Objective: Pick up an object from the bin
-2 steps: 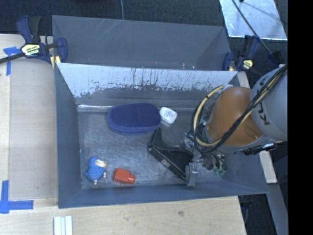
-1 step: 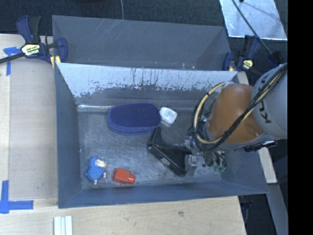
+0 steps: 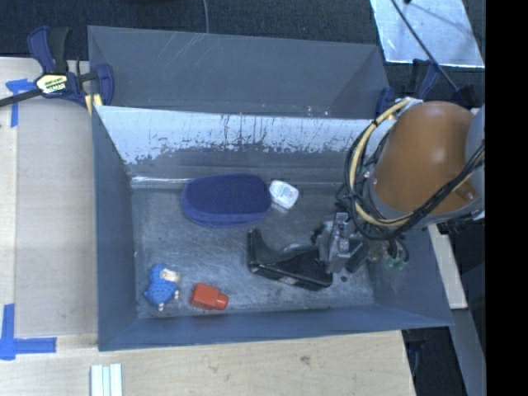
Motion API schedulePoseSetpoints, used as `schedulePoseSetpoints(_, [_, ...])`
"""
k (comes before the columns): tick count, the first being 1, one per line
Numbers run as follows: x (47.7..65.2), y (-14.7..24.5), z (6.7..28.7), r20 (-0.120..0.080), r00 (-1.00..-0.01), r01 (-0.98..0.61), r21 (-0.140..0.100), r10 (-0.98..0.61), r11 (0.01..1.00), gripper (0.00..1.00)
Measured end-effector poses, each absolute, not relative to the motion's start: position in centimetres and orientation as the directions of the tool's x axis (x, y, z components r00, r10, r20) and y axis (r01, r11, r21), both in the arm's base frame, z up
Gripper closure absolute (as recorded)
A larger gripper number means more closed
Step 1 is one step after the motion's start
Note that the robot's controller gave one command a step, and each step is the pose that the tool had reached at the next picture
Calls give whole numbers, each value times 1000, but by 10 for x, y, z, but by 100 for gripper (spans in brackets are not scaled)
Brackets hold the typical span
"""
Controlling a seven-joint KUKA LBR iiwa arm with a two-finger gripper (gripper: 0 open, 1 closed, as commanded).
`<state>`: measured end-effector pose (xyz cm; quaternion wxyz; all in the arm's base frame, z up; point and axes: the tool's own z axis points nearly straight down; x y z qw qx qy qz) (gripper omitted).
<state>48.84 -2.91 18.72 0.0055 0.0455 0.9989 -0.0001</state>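
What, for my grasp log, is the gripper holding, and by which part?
Cannot be told: the gripper is at the black angled thing's right end, but any hold is hidden.

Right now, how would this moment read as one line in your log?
gripper: over right end of black tool | front left: blue toy, red block | back: blue pad

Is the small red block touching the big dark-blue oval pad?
No, the red block lies beside a small blue toy, well apart from the oval pad.

Bare floor [image 3: 194,252] lies between blue pad [image 3: 227,198], black piece [image 3: 285,264] and red block [image 3: 209,297].
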Motion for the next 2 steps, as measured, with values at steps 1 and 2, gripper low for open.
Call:
schedulePoseSetpoints(1, [487,-29,183,-3,-996,91,0,91,996,0])
schedulePoseSetpoints(2, [503,-45,72,7,-987,158,2,158,987,0])
